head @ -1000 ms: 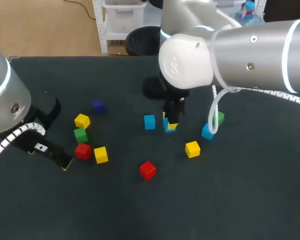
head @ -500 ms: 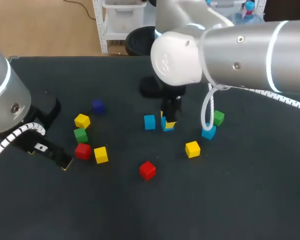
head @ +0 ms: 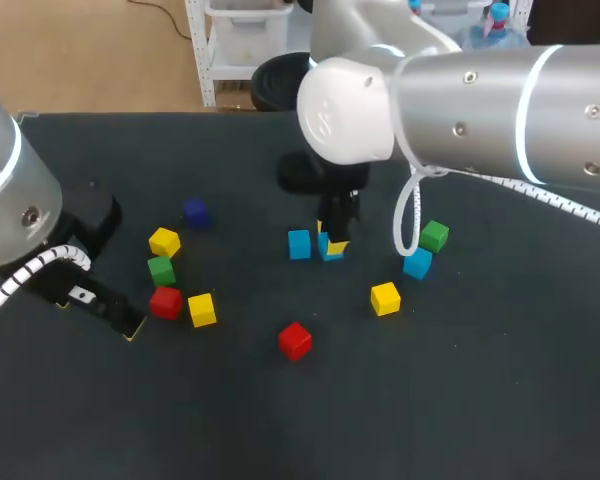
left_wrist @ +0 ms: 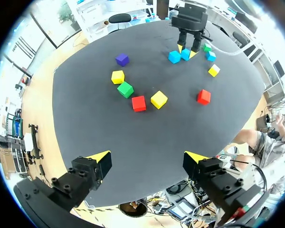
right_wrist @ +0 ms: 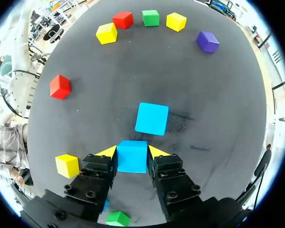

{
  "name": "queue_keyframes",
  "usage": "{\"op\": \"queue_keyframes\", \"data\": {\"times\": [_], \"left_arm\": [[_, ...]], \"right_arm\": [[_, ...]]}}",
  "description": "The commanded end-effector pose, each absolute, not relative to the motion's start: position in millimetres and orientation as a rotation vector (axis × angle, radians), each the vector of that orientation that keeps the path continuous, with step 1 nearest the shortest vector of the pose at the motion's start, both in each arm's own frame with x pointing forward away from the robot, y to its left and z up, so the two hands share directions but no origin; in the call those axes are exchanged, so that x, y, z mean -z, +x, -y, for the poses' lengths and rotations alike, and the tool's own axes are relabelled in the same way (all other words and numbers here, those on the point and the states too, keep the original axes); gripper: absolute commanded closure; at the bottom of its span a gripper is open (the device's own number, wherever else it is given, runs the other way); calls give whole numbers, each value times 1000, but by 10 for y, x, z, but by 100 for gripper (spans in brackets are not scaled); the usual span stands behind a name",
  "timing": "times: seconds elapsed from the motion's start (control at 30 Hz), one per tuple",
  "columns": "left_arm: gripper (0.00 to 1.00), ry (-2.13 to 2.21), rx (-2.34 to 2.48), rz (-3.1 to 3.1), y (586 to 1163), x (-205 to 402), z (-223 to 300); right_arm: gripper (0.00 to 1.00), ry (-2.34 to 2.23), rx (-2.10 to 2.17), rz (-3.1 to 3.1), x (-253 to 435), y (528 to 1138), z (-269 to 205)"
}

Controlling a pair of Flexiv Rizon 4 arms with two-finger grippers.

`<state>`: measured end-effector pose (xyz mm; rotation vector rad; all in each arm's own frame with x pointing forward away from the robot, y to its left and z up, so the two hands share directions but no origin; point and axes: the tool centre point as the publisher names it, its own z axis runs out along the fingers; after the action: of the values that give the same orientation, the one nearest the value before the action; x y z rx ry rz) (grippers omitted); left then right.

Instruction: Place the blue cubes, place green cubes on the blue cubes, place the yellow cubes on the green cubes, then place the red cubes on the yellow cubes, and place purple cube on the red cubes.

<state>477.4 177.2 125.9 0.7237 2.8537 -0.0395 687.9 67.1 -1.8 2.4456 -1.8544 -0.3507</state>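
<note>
My right gripper (head: pixel 335 232) (right_wrist: pixel 132 153) is shut on a blue cube (head: pixel 330 247) (right_wrist: pixel 132 156) low over the table's middle. A second blue cube (head: pixel 299 243) (right_wrist: pixel 152 118) lies just ahead of its fingers, a small gap away. The third blue cube (head: pixel 417 263) sits to the right beside a green cube (head: pixel 434 236). Far left lie a purple cube (head: pixel 195 211), a yellow cube (head: pixel 164 241), a green cube (head: pixel 161 270), a red cube (head: pixel 166 301) and another yellow cube (head: pixel 202 309). My left gripper (head: pixel 98 308) (left_wrist: pixel 147 156) stands open and empty at the left edge.
A lone red cube (head: pixel 295 340) lies near the front middle, and a yellow cube (head: pixel 385 298) sits right of it. The dark tabletop (head: pixel 460 400) is bare at the front and right.
My right arm has shifted a little to the left with the blue cube, bringing it closer to the second blue cube. The left arm has not moved.
</note>
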Motion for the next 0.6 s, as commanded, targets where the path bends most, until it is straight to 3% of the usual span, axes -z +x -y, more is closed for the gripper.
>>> {"op": "queue_keyframes", "data": {"times": [0.03,0.6], "left_arm": [[0,727,43,-2853,4782,-1254,-1777],[0,727,43,-2853,4782,-1254,-1777]], "right_arm": [[100,2439,359,1840,29,6940,-708],[100,2413,347,1835,96,6994,-724]]}}
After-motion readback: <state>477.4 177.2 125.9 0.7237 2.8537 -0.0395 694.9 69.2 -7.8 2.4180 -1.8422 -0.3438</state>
